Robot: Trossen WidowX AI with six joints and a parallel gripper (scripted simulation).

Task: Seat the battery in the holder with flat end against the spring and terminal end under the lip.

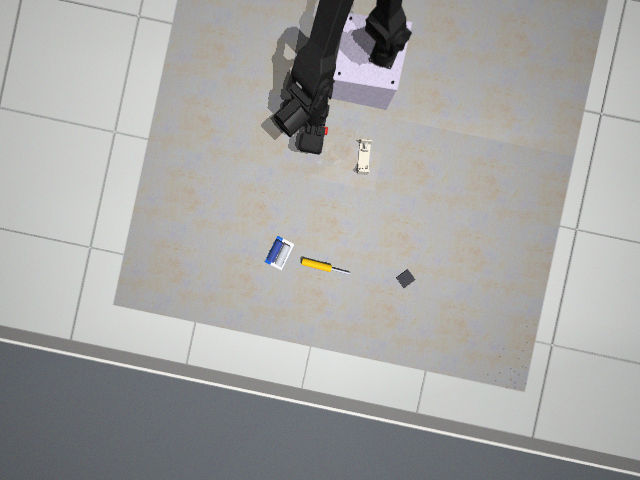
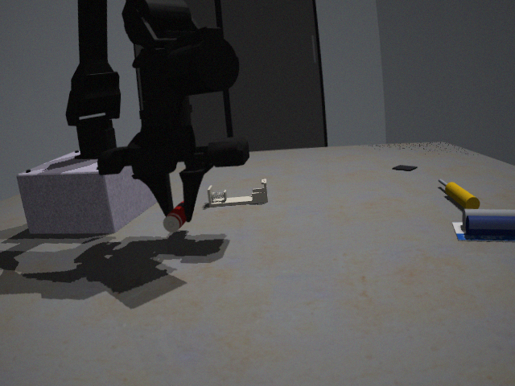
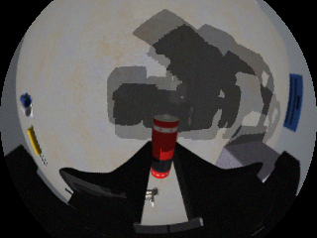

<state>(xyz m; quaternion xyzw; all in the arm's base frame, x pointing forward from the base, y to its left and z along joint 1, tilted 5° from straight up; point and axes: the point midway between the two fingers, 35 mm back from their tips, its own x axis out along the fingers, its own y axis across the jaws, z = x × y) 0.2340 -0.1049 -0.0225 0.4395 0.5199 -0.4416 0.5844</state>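
Observation:
The red battery (image 1: 326,131) (image 2: 179,215) (image 3: 163,142) has a dark band and a pale end facing the exterior camera. My gripper (image 2: 179,219) (image 3: 161,145) is shut on the battery around its side, low over the table. The battery looks slightly raised; any gap beneath it is small. The cream holder (image 1: 363,157) (image 2: 239,200) (image 3: 150,194) stands upright and empty, apart from the gripper. In the exterior view its spring is at the left end and the taller lip end at the right. In the wrist view the holder is partly hidden behind the fingers.
A pale purple block (image 1: 367,69) (image 2: 66,203) (image 3: 248,158) is beside the arm. A blue and white object (image 1: 279,253) (image 2: 491,224) (image 3: 27,103), a yellow-handled screwdriver (image 1: 316,264) (image 2: 461,195) (image 3: 34,141) and a dark square piece (image 1: 405,278) (image 2: 404,168) lie farther out.

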